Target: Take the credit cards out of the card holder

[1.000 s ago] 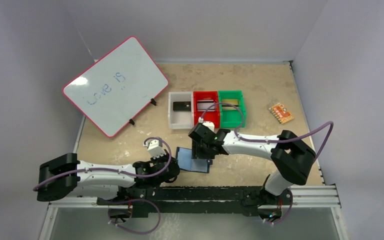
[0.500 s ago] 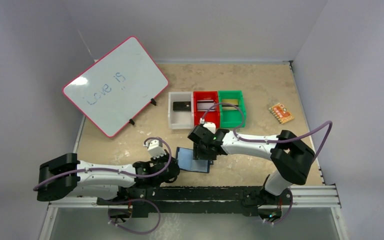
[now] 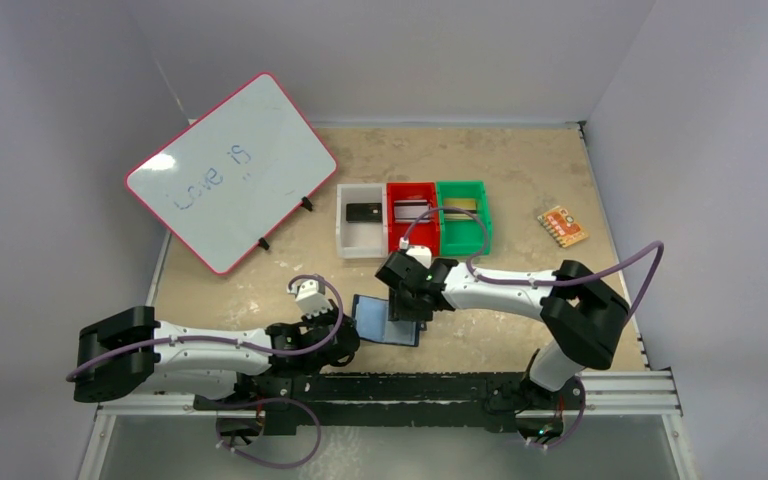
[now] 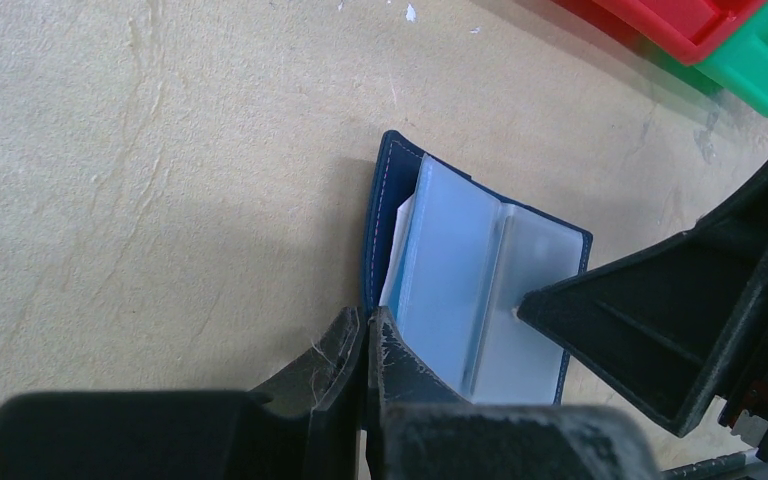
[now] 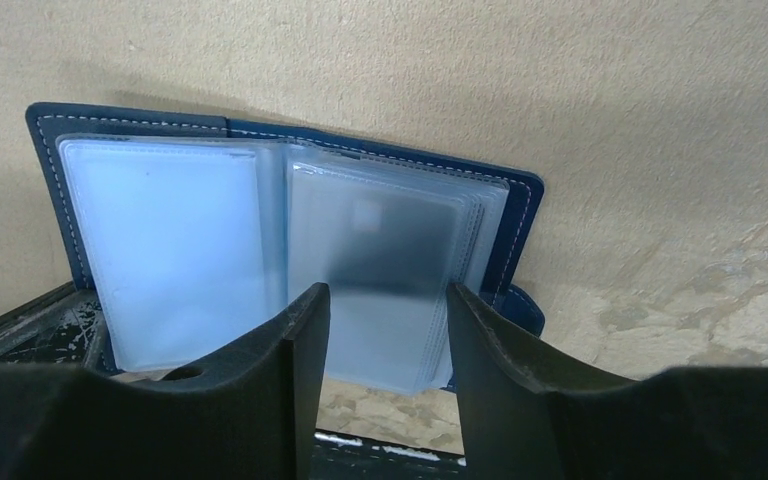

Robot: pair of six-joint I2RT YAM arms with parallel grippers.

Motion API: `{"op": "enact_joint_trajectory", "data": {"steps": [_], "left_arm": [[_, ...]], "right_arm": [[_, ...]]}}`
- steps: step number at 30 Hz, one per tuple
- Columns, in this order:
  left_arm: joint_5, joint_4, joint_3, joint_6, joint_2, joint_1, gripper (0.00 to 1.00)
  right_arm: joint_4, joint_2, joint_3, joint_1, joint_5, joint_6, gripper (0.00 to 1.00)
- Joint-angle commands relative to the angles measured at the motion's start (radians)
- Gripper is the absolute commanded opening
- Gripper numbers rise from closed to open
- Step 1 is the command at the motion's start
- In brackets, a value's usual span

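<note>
Beige table (image 3: 540,160), open navy card holder (image 5: 260,250)

Card holder (image 3: 385,320): open on the table (image 3: 520,170), near edge, between the two arms.
Left gripper (image 4: 367,328): at the holder's left edge.
Right gripper (image 5: 387,300): over the holder's right leaf.
Bins (image 3: 412,215): three in a row, behind the holder.
Writing board (image 3: 230,170): propped up, far left.
Small flat piece (image 3: 562,226): right of the bins, apart.
</note>
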Motion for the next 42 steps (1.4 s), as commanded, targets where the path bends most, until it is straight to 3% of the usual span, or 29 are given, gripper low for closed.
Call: {"op": "enact_joint_trajectory", "data": {"steps": [1, 30, 42], "left_arm": [[-0.024, 0.014, 0.019, -0.014, -0.011, -0.012, 0.00], [-0.024, 0.017, 0.018, -0.013, 0.000, -0.015, 0.00], [-0.026, 0.017, 0.015, -0.016, -0.004, -0.014, 0.00]], "right_arm": [[0.037, -0.037, 0.016, 0.013, 0.001, -0.017, 0.48], [-0.194, 0.049, 0.221, 0.086, 0.103, -0.001, 0.53], [-0.012, -0.037, 0.171, 0.090, -0.015, -0.024, 0.55]]}}
